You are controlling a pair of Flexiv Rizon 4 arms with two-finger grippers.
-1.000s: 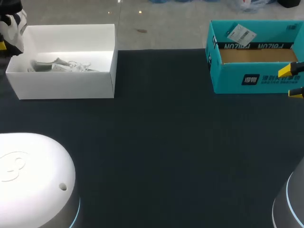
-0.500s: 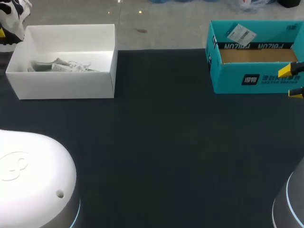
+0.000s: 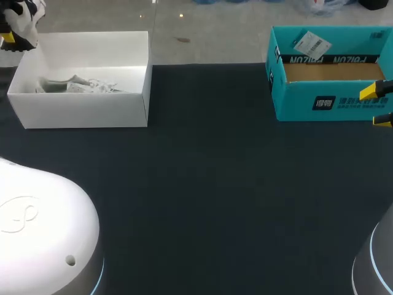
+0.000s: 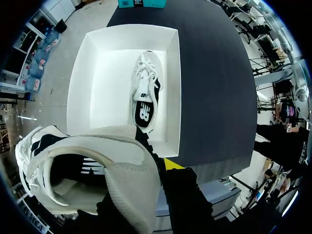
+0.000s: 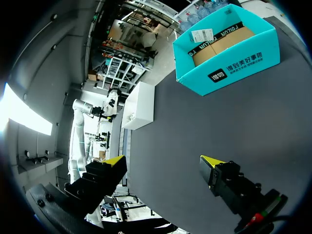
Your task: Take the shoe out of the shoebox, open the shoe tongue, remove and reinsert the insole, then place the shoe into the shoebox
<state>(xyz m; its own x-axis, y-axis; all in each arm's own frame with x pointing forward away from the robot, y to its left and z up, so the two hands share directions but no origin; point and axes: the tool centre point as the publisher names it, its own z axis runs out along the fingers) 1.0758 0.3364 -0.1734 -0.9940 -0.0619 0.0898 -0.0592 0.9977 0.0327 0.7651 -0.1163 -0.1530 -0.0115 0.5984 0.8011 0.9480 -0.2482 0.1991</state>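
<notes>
Left gripper (image 4: 157, 169) has the shoe (image 4: 87, 165), no question. One yellow fingertip (image 4: 171, 164) sits tight against the outside of the heel, the other is hidden behind the heel wall, and the shoe hangs off that grip, clear of everything. It is a white shoe with black patches. Its mouth gapes toward the wrist camera, and the laces show at the end away from the fingers.

From the head view the left gripper (image 3: 6, 39) is way out at the table's far left. The shoe (image 3: 23, 17) is held high there, just past the far left corner of the white box (image 3: 80, 112).

Ahead of the left fingers, the white box (image 4: 173, 87) lies open. A second shoe (image 4: 145, 100) lies flat on the box floor, close to one long wall, black and white like the first. From the head view only a grey-white bit of that second shoe (image 3: 73, 84) peeks over the near wall.

Over to the right gripper (image 5: 163, 163): fingers spread wide, nothing between them, hanging above bare dark table (image 5: 219, 122). In the head view the right gripper (image 3: 378, 106) sits at the right edge, in front of the teal box (image 3: 307, 101). Whether they touch, I cannot tell. The teal box (image 5: 234, 68) stands open at the table's far right, brown inside, well apart from the white box.
</notes>
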